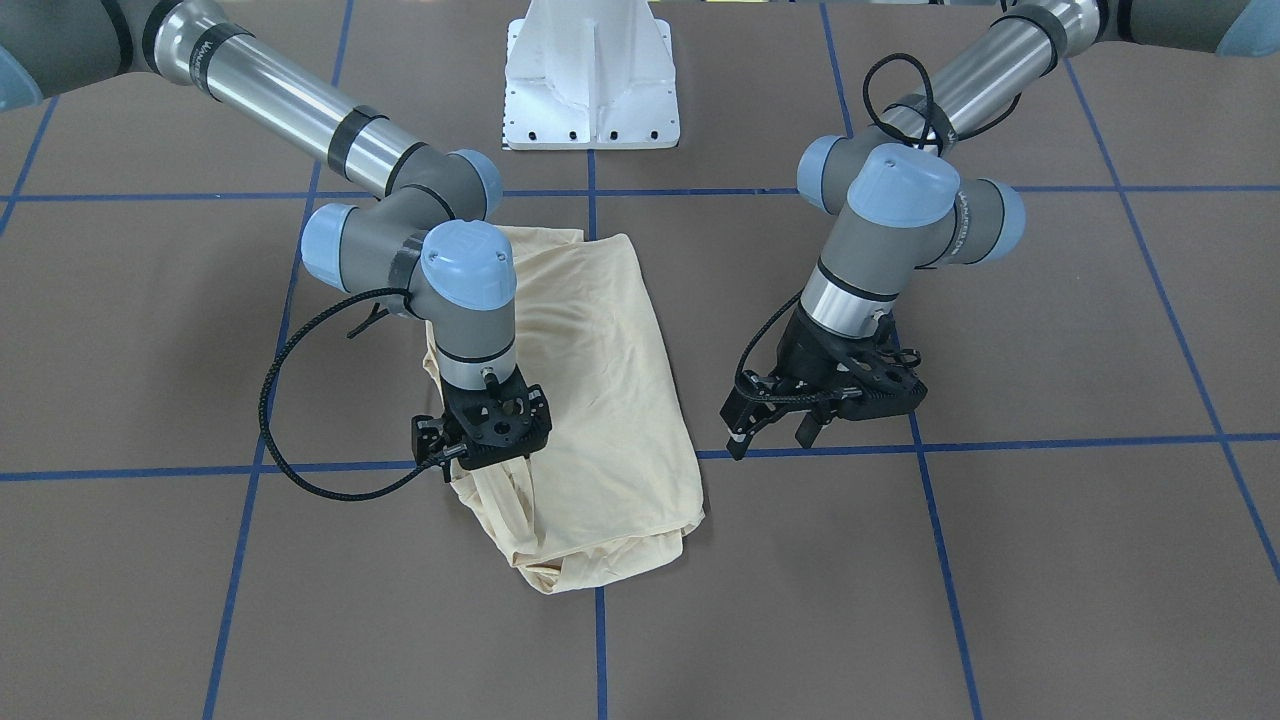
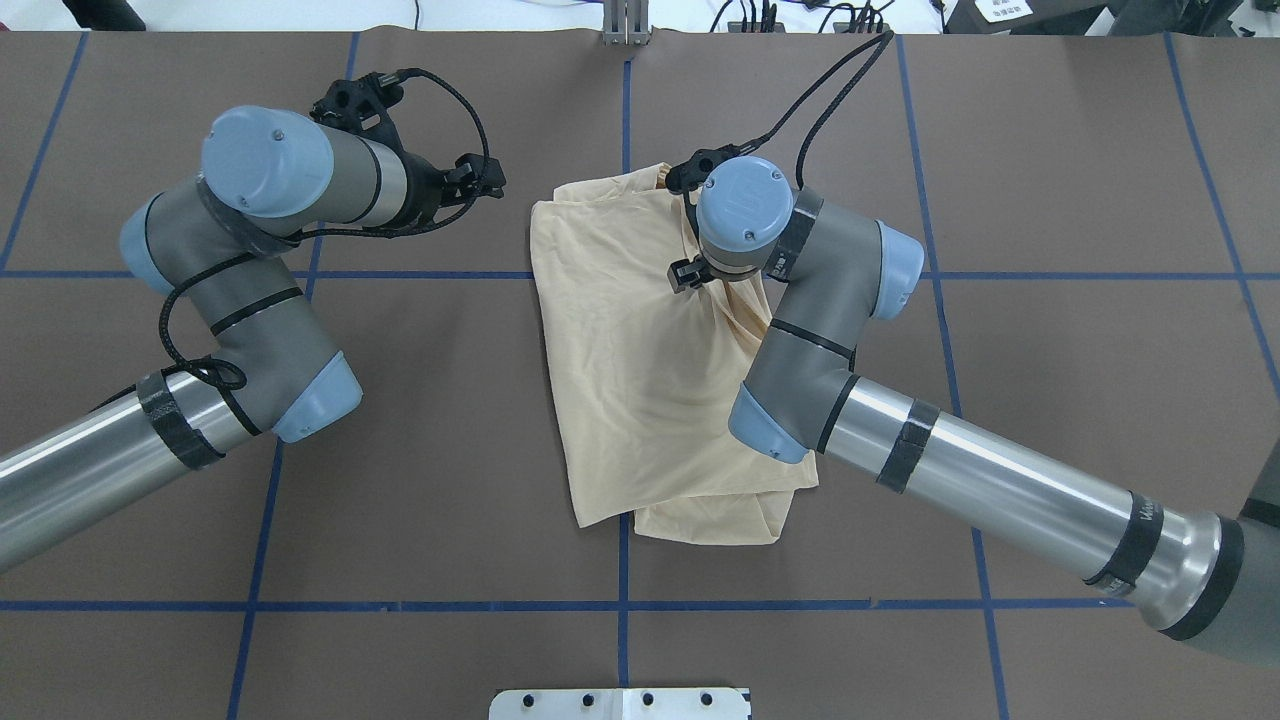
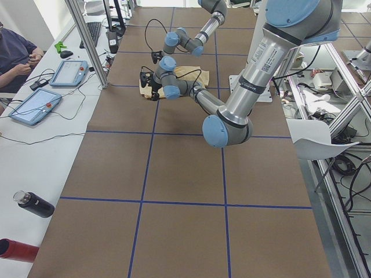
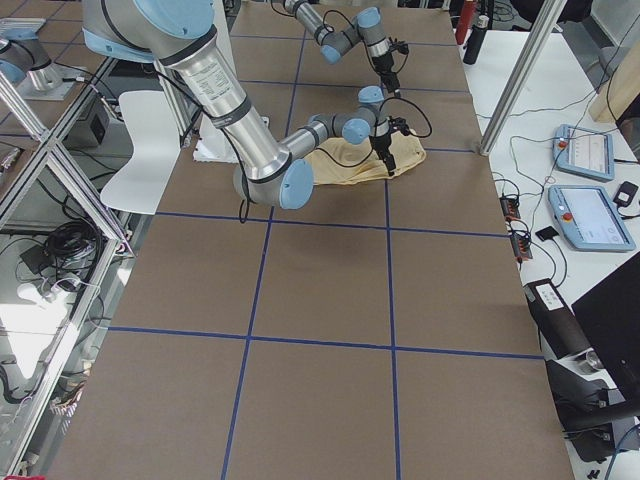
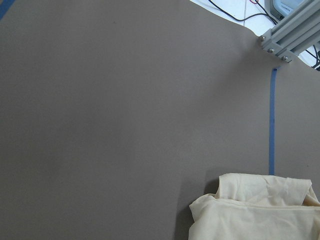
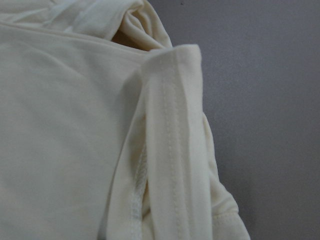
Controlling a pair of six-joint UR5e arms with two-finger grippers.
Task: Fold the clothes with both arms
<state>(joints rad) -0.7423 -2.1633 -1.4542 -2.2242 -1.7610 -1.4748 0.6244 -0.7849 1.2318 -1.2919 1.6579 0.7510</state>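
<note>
The pale cream-yellow shirt (image 1: 600,400) lies folded into a long strip on the brown table (image 2: 640,380); its print and label are hidden. My right gripper (image 1: 478,452) stands over the shirt's edge, open and empty. The right wrist view shows a stitched hem (image 6: 175,140) close up. My left gripper (image 1: 772,435) is open and empty, just above the bare table and well clear of the shirt. In the overhead view it (image 2: 480,180) sits left of the shirt. The left wrist view shows one shirt corner (image 5: 260,210).
The white pedestal base (image 1: 590,80) stands at the table's robot side. Blue tape lines (image 2: 620,605) grid the brown table cover. An operator (image 3: 14,55), tablets (image 3: 68,72) and bottles (image 3: 35,204) are on the side bench beyond the table's far edge.
</note>
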